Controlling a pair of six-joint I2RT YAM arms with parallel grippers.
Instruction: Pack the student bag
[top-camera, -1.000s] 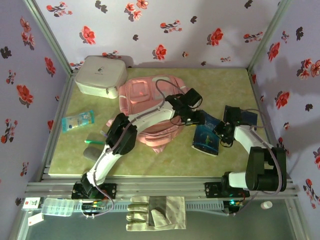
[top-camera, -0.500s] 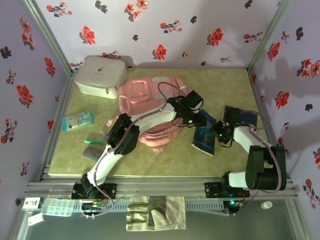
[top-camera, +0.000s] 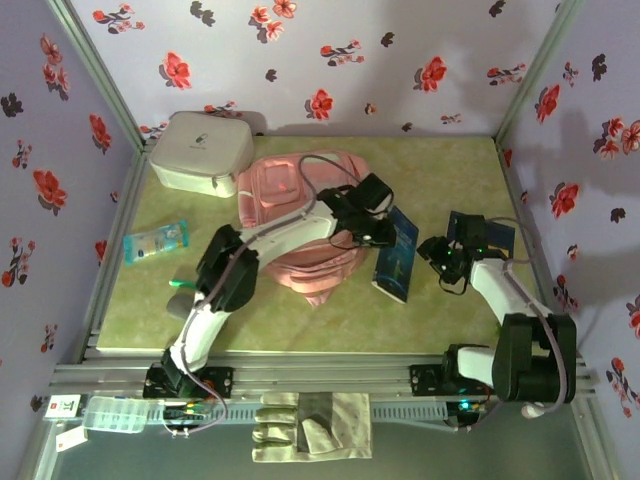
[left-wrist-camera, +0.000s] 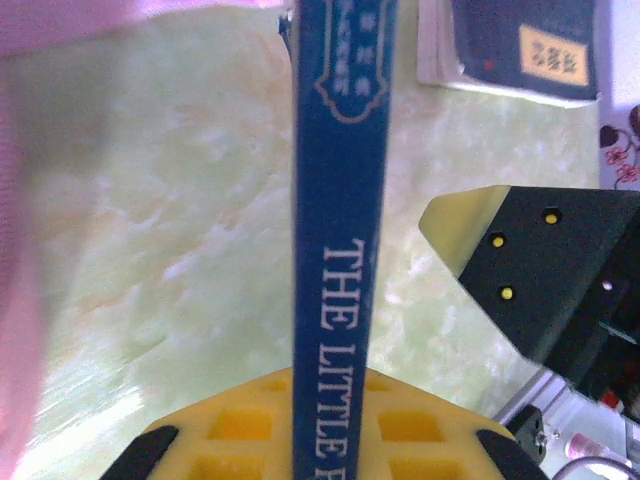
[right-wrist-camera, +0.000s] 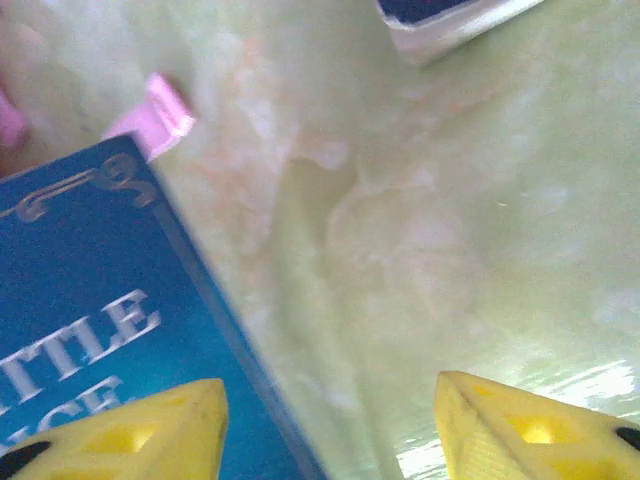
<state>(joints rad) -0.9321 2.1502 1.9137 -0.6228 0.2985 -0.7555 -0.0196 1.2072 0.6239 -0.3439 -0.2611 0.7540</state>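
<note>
Tabletop (top-camera: 450, 170): blue book (top-camera: 396, 255) nearer student bag (top-camera: 290, 190)

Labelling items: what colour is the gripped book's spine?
The book spine is dark blue, white lettering; left wrist view.

bag: student bag (top-camera: 280, 195), soft pink backpack, pale front pocket
pose: lying flat, slumped
place: mid bench (top-camera: 440, 180), toward back

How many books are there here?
2. A blue book, clamped in the left pincer beside the pink bag; a dark book lying flat by the right pincer. More may hide inside the bag.
</note>
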